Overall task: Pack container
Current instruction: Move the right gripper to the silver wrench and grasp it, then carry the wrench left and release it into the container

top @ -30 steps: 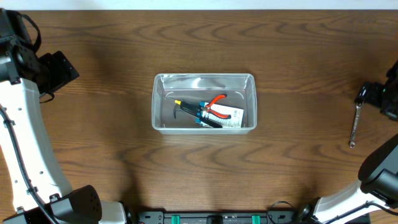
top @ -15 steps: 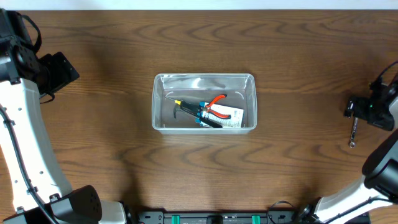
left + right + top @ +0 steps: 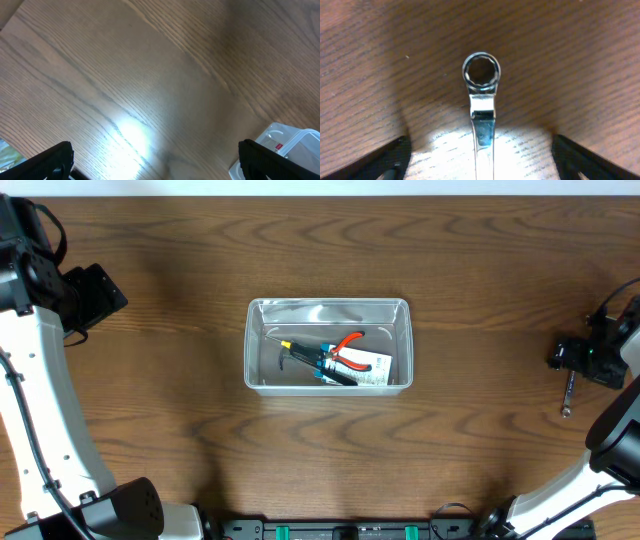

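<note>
The clear plastic container (image 3: 329,309) sits at the table's middle. Inside lie orange-handled pliers (image 3: 348,346), a dark tool with a yellow and blue handle (image 3: 305,356), and a small white box (image 3: 378,370). A corner of the container shows in the left wrist view (image 3: 295,150). A silver wrench (image 3: 568,392) lies on the table at the far right. My right gripper (image 3: 578,360) is open, low over the wrench, its fingers on either side of the shaft (image 3: 482,135). My left gripper (image 3: 98,298) is open and empty at the far left, above bare wood (image 3: 155,165).
The wood table (image 3: 180,430) spreads all around the container. The arm bases stand at the front edge (image 3: 340,530).
My right gripper has moved forward and to the left, down over the wrench's upper end. The left arm has not moved.
</note>
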